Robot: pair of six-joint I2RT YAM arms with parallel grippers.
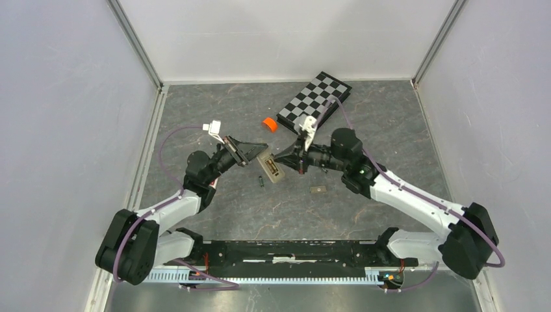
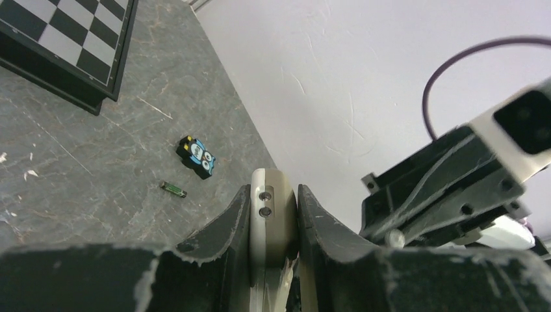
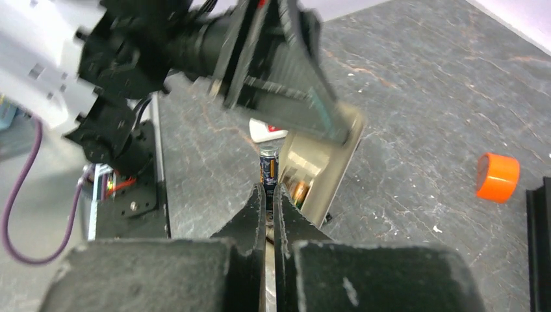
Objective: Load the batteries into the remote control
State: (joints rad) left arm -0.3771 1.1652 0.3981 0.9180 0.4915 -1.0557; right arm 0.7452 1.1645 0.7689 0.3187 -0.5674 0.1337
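right wrist view showed the right gripper [image 3: 268, 190] clenched on a dark battery [image 3: 268, 168], which stood at the open compartment of the beige remote control [image 3: 341, 153]. a coppery battery [image 3: 299, 190] lay already inside that compartment, just beside the held one. the left gripper [image 2: 273, 193] was grasping the remote control by its two sides and held it tilted. a greenish battery [image 2: 173, 188] lay loose on the table [image 1: 390, 130], near a blue-and-black gadget [image 2: 197, 156]. an orange roll [image 3: 497, 177] and a chessboard [image 1: 315, 97] lay apart from the remote control.
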